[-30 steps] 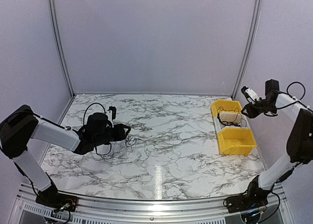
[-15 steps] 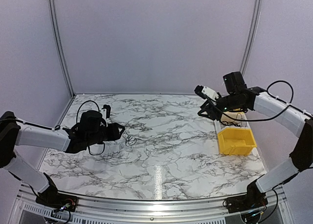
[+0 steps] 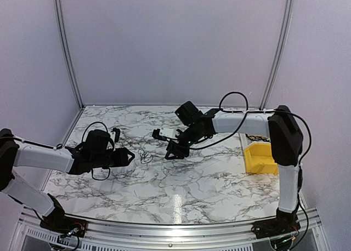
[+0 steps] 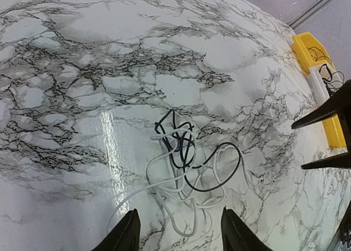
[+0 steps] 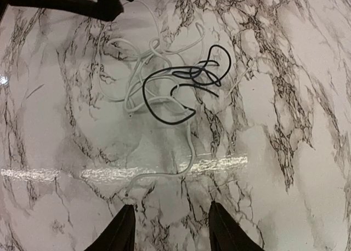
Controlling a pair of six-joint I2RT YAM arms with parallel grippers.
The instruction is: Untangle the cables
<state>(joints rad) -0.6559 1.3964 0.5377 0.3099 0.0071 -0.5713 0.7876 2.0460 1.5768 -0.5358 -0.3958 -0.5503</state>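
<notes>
The cables (image 3: 145,156) lie in a small loose tangle on the marble table, a black one looped through a pale one. They show in the left wrist view (image 4: 186,169) and in the right wrist view (image 5: 164,86). My left gripper (image 3: 127,157) is open and empty just left of the tangle; its fingertips (image 4: 125,234) frame the near pale loops. My right gripper (image 3: 171,153) is open and empty just right of the tangle, and a pale cable end (image 5: 129,193) lies near its left fingertip.
Yellow bins (image 3: 262,158) stand at the table's right edge, partly behind my right arm; the far one (image 4: 313,53) holds more thin cables. Purple walls close the table at the back and sides.
My right arm has swung from the yellow bins at the right across to the middle, down beside the cables. My left gripper has drawn back a little to the left and lowered.
</notes>
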